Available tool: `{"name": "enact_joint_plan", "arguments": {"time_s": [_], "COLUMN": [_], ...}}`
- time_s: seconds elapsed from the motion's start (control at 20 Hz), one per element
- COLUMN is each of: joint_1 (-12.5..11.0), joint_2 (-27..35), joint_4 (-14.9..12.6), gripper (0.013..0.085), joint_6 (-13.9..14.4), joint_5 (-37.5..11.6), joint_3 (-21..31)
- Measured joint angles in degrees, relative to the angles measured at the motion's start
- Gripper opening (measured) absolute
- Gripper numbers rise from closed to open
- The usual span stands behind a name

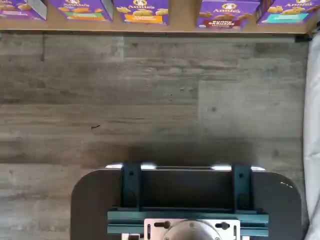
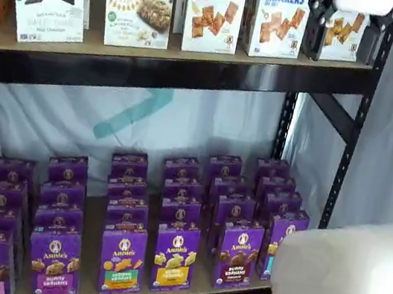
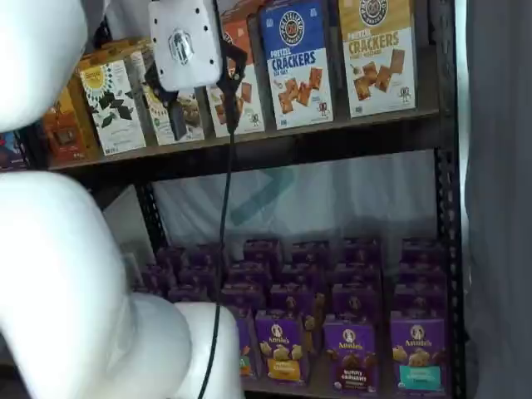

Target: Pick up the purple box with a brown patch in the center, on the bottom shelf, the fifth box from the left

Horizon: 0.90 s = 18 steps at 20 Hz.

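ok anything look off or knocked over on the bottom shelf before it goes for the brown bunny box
Nothing stands out. On the bottom shelf the purple Annie's cartons stand upright in tidy rows, none tipped or crushed. The purple box sits square at the front of its row. The gripper hangs up by the cracker boxes, well clear.

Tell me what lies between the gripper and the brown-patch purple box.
In both shelf views the gripper hangs open at the upper shelf level; that shelf's black beam crosses between it and the purple box below.

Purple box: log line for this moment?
target: purple box untouched, bottom shelf | gripper raised by upper shelf, fingers open | phase: pre-approach
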Motion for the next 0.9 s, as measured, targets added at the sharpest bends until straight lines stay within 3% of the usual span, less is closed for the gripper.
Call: {"name": "enact_joint_plan", "arguments": {"time_s": [0.1,0.45,0.7,0.9], "joint_1": [1.3,1.3,2.1,2.1], "joint_2": [-0.5,-0.9,-2.1,-3.0], "joint_4": [-1.4,-1.6,-2.6,-1.9], "gripper": [0.0850,0.0850,0.0850,0.0850], "joint_6": [0.6,0.6,1.1,1.4], "joint_5": [-0.9,-2.5,-6.9,-10.4], "joint_3": [0.5,1.8,6.5,10.8]}}
